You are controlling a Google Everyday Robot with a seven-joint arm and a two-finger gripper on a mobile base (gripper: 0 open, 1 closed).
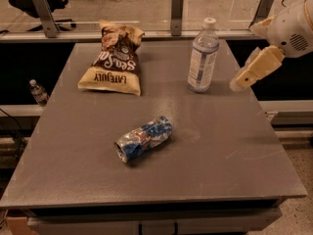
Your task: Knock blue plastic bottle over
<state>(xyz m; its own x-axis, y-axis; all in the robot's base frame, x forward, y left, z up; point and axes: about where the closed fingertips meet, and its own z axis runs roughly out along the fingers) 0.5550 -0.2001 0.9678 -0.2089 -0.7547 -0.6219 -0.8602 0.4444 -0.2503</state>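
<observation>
The blue plastic bottle [202, 56] stands upright at the far right of the grey table [220, 146]. It is clear bluish plastic with a white cap and a pale wrap label. My gripper [243, 82] hangs off the white arm at the right edge of the view. It is to the right of the bottle, level with its lower part, with a small gap between them.
A brown chip bag [115, 58] lies at the far left of the table. A crushed blue-and-silver can [144, 138] lies on its side near the middle. A tiny bottle [38, 92] stands on a pale ledge to the left. A glass rail runs behind the table.
</observation>
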